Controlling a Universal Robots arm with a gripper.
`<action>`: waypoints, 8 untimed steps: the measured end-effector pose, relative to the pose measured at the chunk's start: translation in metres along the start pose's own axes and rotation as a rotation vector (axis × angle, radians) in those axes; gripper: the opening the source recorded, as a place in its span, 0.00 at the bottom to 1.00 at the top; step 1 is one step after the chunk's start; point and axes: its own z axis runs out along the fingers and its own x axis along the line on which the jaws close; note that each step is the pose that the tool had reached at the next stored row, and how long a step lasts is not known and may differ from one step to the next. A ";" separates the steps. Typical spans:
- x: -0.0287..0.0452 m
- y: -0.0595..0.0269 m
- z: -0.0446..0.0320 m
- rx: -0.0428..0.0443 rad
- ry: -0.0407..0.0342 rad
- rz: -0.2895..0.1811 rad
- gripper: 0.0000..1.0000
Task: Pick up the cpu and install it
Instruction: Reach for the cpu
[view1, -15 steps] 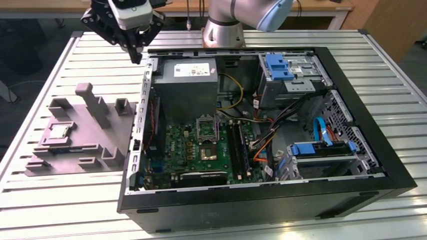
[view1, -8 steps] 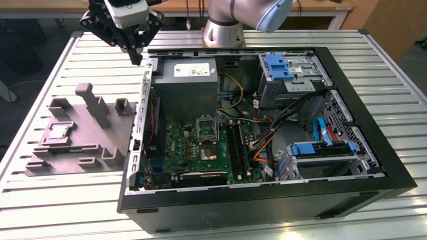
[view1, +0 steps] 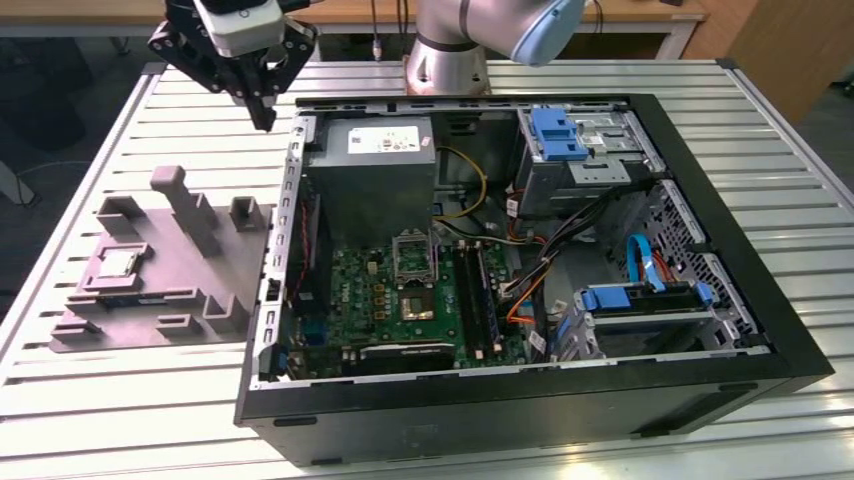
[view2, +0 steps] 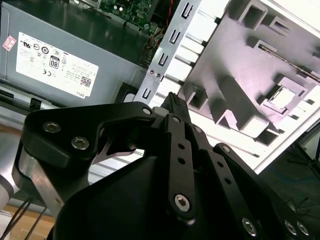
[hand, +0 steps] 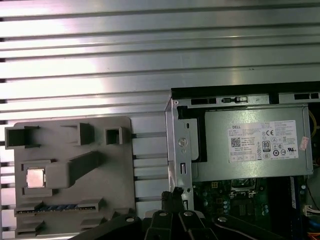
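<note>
The cpu (view1: 118, 263), a small silver square chip, lies in a pocket of the grey moulded fixture (view1: 187, 285) on the slatted table, at the exterior view's left of the open computer case. It also appears in both wrist views, as the cpu (view2: 283, 97) and the cpu (hand: 35, 177). My gripper (view1: 266, 118) hangs high above the table beside the case's back corner, well above and apart from the chip. Its black fingers meet at the tip and hold nothing. The green motherboard's socket (view1: 418, 300) lies inside the case with its metal frame raised.
The black case (view1: 534, 400) lies on its side and holds a grey power supply (view1: 374, 165), blue drive bays (view1: 561, 135) and bundles of cables. The fixture has upright posts (view1: 180, 195). The arm's base (view1: 447, 65) stands behind the case.
</note>
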 end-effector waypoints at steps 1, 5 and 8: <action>0.0001 0.0000 -0.0001 0.0001 0.0001 0.000 0.11; 0.0008 -0.0001 0.0000 -0.0001 -0.0001 0.000 0.11; 0.0025 -0.0002 0.0000 0.0000 0.0000 0.000 0.11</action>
